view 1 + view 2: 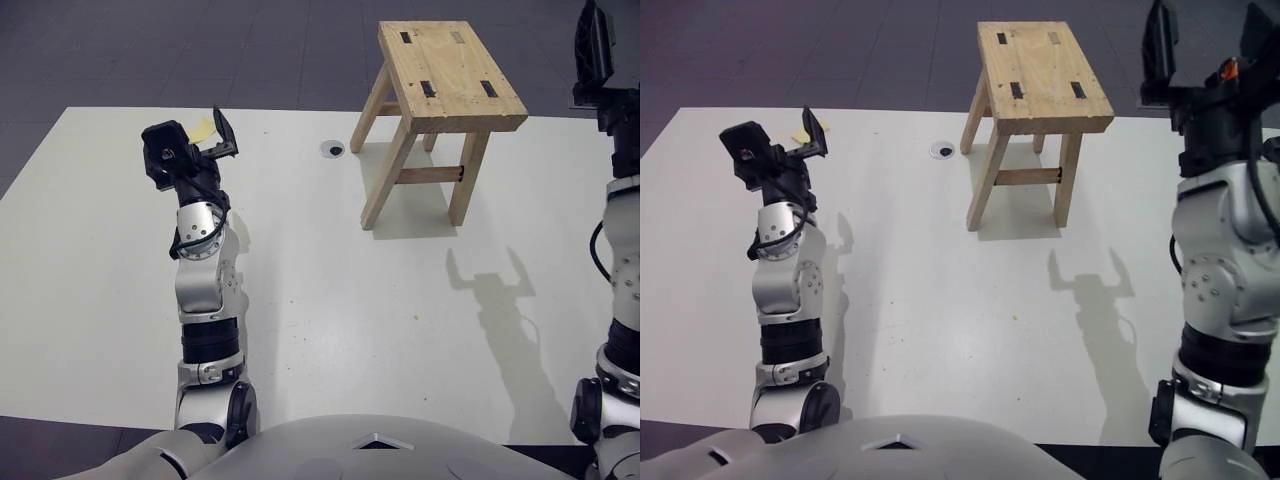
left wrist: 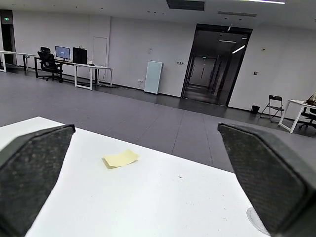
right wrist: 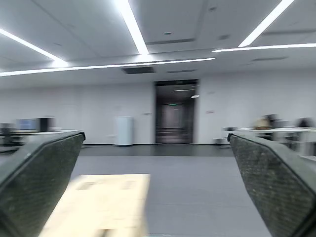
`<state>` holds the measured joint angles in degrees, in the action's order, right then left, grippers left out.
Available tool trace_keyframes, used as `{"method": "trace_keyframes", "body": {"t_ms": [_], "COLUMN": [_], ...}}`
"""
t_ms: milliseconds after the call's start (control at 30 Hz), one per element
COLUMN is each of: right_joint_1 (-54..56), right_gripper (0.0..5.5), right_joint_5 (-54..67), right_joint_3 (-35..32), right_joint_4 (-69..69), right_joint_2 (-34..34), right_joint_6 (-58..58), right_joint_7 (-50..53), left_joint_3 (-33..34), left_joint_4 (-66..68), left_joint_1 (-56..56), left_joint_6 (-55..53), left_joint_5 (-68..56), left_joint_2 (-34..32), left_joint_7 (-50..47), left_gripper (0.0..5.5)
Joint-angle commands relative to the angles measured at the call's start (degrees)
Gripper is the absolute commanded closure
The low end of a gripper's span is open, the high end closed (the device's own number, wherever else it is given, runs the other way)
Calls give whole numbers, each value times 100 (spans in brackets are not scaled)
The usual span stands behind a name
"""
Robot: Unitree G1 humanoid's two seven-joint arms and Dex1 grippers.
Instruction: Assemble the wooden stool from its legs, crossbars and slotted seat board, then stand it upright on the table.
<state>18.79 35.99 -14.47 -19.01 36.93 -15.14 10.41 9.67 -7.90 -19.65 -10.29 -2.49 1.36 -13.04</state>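
Left gripper (image 1: 200, 140) and right gripper (image 1: 1208, 45) gape open; stool (image 1: 450, 75) stands upright near far table (image 1: 280, 115) edge.

I had broad open tabletop (image 1: 330, 300) across the near and middle to pass through; the upright stool (image 1: 440, 90) blocked the far right, and a flat yellow note (image 2: 121, 158) lay far left.
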Motion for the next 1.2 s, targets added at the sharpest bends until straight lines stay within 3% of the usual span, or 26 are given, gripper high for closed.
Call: {"method": "trace_keyframes", "body": {"t_ms": [33,233,567,1200], "right_joint_1": [514,681,1012,1417], "right_gripper": [13,13,13,13], "right_joint_5": [-2363,-3212,-3655,-3740], "right_joint_3": [448,316,-10,-85], "right_joint_4": [1803,2276,2537,2859], "right_joint_2": [-740,-1309,-1538,-1865], "right_joint_6": [985,1688,1883,2018], "right_joint_7": [1419,1714,1645,1224], "left_joint_3": [217,234,413,329], "left_joint_4": [336,609,1173,1227], "left_joint_1": [-473,-556,-923,-841], "left_joint_6": [156,317,730,998], "left_joint_5": [-19,47,-2,75], "left_joint_2": [-139,-342,-792,-668], "left_joint_7": [-118,57,193,42], "left_gripper": [10,10,10,10]}}
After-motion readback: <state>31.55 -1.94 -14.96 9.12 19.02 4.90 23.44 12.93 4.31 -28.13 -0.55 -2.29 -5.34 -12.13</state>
